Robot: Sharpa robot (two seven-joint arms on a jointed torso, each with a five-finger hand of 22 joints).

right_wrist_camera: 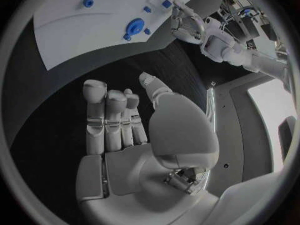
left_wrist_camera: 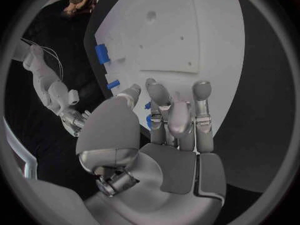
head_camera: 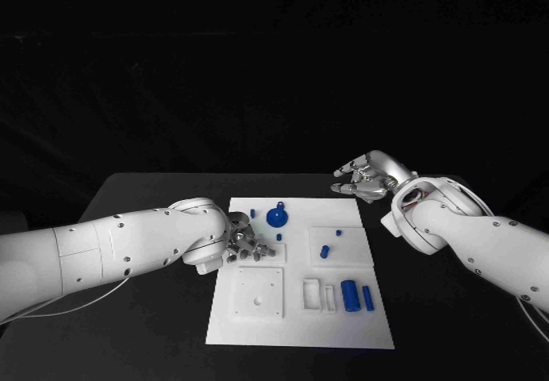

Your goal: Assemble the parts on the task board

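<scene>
White task board (head_camera: 300, 321) (rectangular), small blue parts (head_camera: 350, 293)

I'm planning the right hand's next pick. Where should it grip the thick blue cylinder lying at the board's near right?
Likely across its round middle, coming from above: the cylinder lies flat on the board, long axis running away from the robot. A thinner blue rod lies close on its right, so finger room is tight there.

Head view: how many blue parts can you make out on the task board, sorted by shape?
Round disc: 1
Long cylinders: 2
Small pegs: 4
Total: 7 blue parts
</scene>
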